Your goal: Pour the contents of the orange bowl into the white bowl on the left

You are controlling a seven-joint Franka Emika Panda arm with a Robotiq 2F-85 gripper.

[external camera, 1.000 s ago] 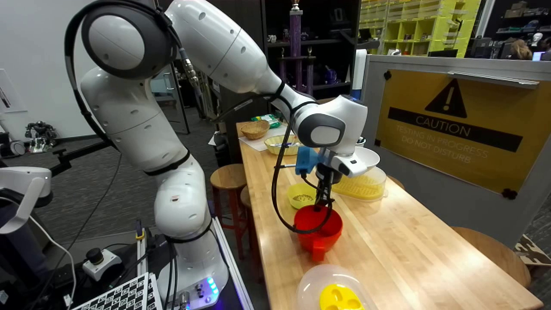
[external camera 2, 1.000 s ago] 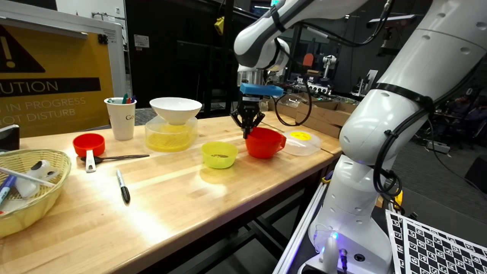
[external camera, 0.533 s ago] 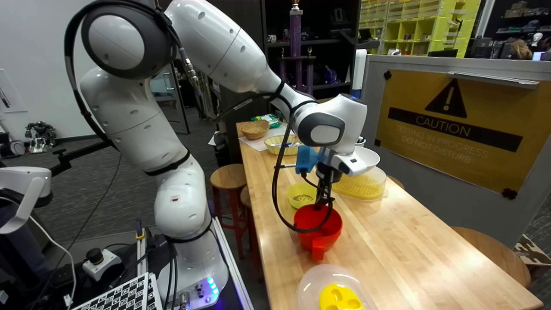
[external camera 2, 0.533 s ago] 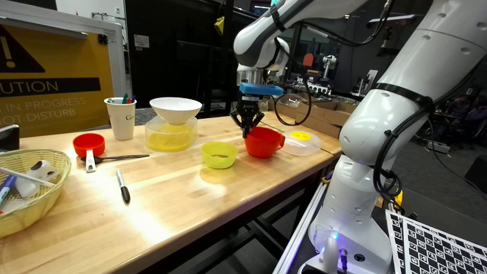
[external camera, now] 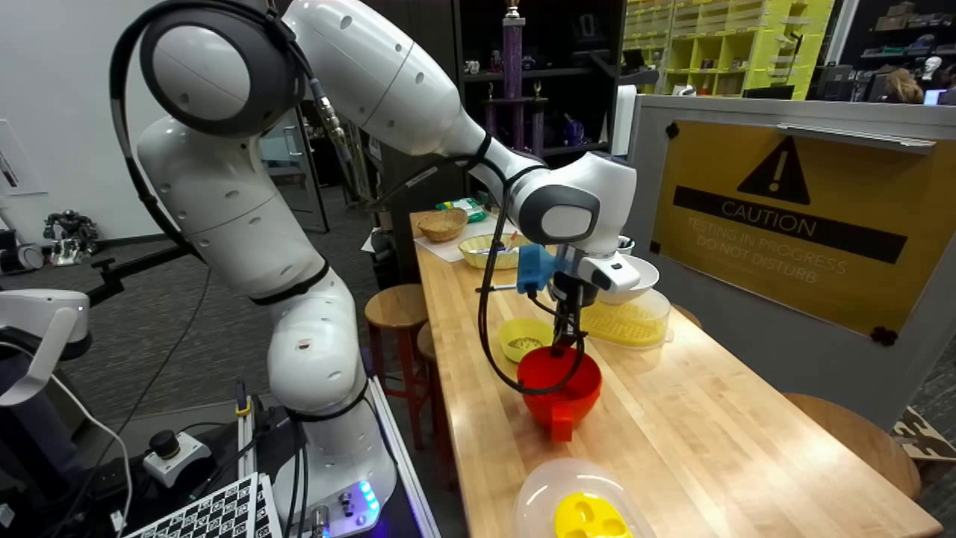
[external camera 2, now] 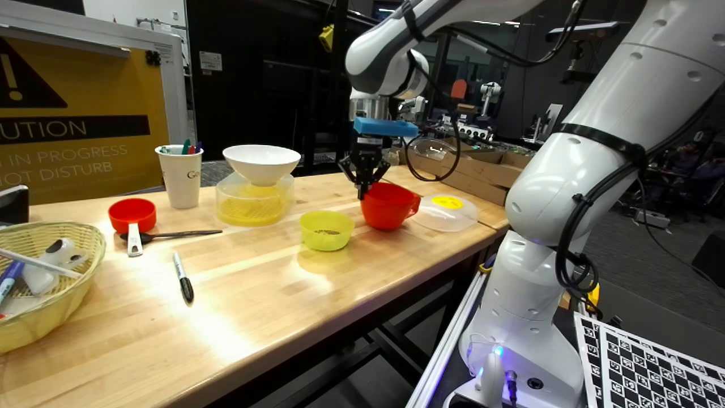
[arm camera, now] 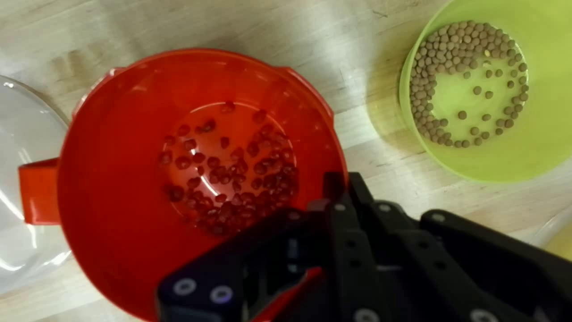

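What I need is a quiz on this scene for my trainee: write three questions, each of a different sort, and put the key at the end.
1. Multiple choice. What is the gripper closed on?
a) the marker
b) the cup
c) the red bowl

2. True or false? The white bowl stands on top of the tub.

3. Fill in the colour. The small round pieces in the green bowl are ____.

Key: 1. c, at its rim. 2. True. 3. Brown.
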